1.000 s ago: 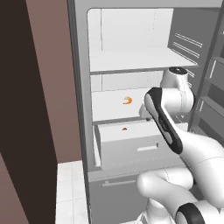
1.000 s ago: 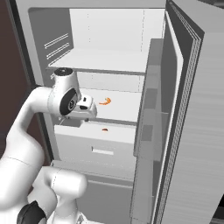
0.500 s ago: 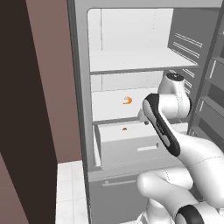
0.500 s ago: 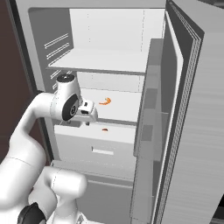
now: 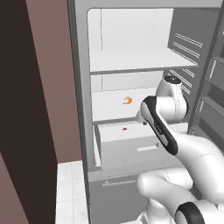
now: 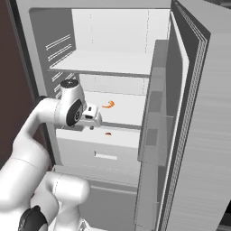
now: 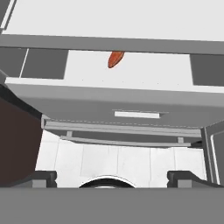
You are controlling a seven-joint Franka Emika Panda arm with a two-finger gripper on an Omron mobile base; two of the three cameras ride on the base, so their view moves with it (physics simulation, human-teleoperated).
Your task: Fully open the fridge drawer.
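Left base view: fridge drawer (image 5: 131, 146) pulled partway out of fridge (image 5: 81, 87), just below gripper (image 5: 141, 119). Right base view: small orange item (image 6: 108, 105) on shelf beyond gripper (image 6: 92, 122). Hand view: fingertips (image 7: 41, 176) wide apart, empty, above drawer handle (image 7: 137, 114); no readable writing.

Drawer (image 5: 131, 148) pulled out from fridge (image 5: 81, 87), below shelf (image 6: 124, 110). Small item (image 7: 115, 59) lies in drawer; another (image 5: 127, 100) on shelf above. Door (image 6: 198, 135) to right. Fingers (image 6: 92, 126) above drawer, apart from handle (image 7: 137, 114).
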